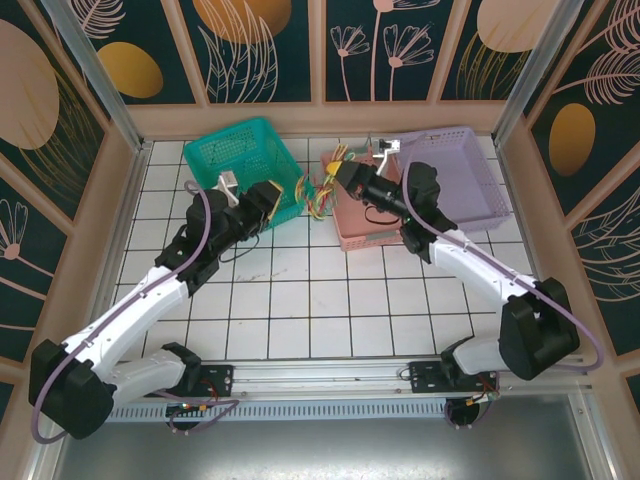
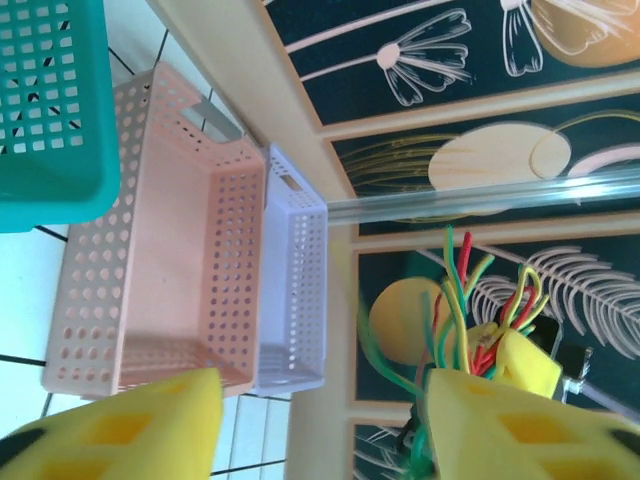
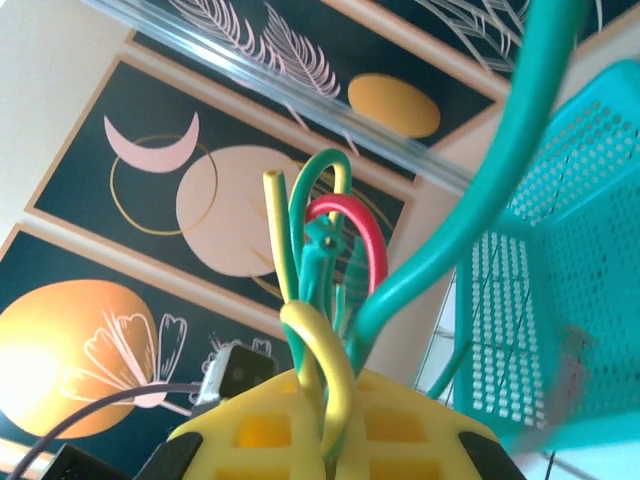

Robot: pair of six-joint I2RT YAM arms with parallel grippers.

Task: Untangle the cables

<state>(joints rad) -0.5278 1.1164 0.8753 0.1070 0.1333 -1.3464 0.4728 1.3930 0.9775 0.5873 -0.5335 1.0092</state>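
Note:
A bundle of the cables (image 1: 322,188), yellow, green and red, hangs in the air between the green basket (image 1: 240,160) and the pink basket (image 1: 362,238). My right gripper (image 1: 347,172) is shut on the bundle. In the right wrist view the yellow pads (image 3: 250,430) pinch a yellow-green cable (image 3: 322,345), with red and teal loops (image 3: 470,220) rising above them. My left gripper (image 1: 272,197) stands open just left of the bundle. In the left wrist view its pads (image 2: 130,425) are wide apart, and the cables (image 2: 458,300) hang beyond the right pad (image 2: 520,420).
The green basket (image 2: 50,110) stands at the back left, and the pink basket (image 2: 160,250) and lilac basket (image 1: 470,180) stand side by side at the back right. The white tiled table is walled in by patterned panels, with both arms stretched toward the back.

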